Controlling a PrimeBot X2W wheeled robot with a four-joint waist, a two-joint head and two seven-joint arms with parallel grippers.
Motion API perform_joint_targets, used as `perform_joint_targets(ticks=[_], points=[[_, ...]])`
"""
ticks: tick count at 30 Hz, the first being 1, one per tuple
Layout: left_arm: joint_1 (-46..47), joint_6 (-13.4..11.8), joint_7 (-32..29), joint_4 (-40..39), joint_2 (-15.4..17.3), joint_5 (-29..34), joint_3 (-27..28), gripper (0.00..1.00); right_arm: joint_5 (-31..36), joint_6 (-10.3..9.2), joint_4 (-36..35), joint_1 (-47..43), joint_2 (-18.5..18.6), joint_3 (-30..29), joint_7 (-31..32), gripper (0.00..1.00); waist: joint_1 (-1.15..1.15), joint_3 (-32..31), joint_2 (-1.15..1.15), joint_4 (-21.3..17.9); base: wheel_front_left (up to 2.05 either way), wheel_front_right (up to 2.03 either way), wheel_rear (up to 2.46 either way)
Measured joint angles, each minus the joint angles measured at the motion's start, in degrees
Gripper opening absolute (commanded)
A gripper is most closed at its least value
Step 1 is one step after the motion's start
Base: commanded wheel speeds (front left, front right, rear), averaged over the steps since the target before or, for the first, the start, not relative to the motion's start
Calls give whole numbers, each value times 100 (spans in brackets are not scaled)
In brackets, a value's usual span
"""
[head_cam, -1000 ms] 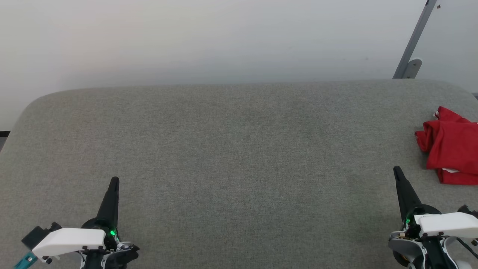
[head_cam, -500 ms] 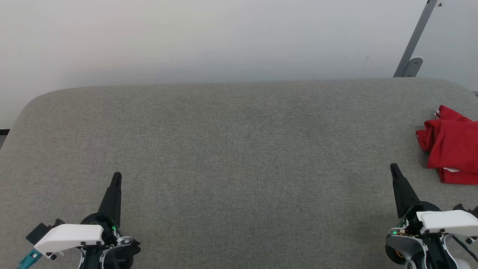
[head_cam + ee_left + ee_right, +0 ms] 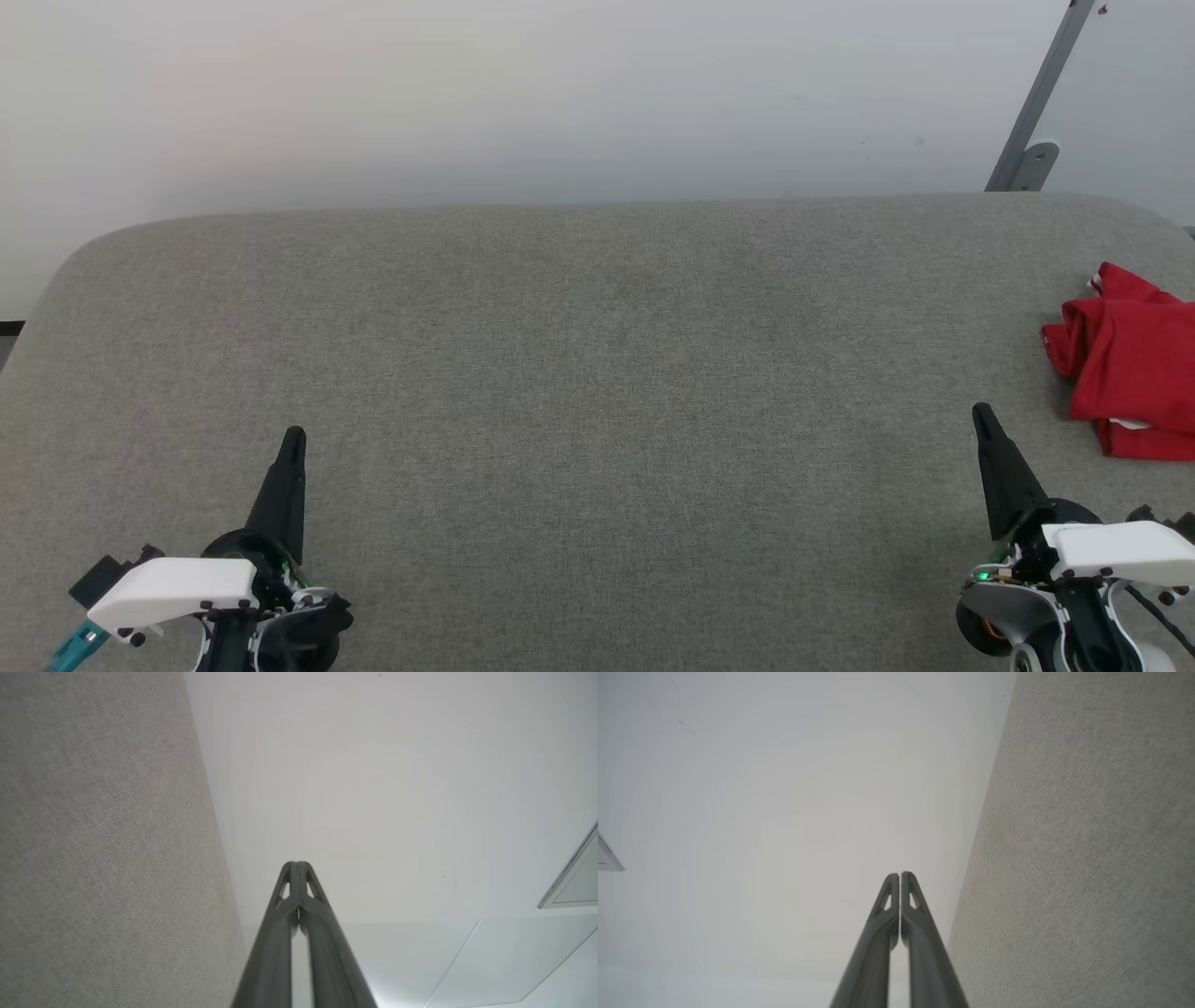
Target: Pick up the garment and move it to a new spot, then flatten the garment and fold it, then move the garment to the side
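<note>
Judging from the head view, you have the garment (image 3: 1131, 373) lying in a compact heap at the table's (image 3: 597, 373) right edge, just ahead and right of your right gripper (image 3: 979, 412), well apart from your left gripper (image 3: 294, 437), both with fingers pressed together, empty

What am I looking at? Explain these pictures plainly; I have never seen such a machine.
It is a two-armed robot. The wide picture comes from a camera on its head, looking down at a grey fabric surface. The left gripper and right gripper each end in two long dark fingers, pressed shut and holding nothing. The other two pictures come from cameras on each wrist, looking along those fingers. A bunched red garment lies at the surface's right edge, untouched.
</note>
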State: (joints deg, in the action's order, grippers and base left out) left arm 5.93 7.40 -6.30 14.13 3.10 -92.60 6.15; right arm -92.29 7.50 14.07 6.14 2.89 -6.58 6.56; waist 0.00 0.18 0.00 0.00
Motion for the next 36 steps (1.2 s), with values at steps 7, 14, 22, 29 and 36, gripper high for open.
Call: perform_joint_targets(ticks=[7,14,22,29,36], points=[[0,0,0,0,-2,0,3,0,0,0,0,0,0,1,1,0,0,0,0,0,0,0,0],[0,0,-1,0,-3,0,8,0,0,0,0,0,0,2,1,0,0,0,0,0,0,0,0],[0,0,-2,0,-5,0,11,0,0,0,0,0,0,1,0,0,0,0,0,0,0,0,0],[0,0,-3,0,-8,0,14,0,0,0,0,0,0,2,0,0,0,0,0,0,0,0,0],[0,0,-8,0,-10,1,16,0,0,0,0,0,0,1,0,0,0,0,0,0,0,0,0]])
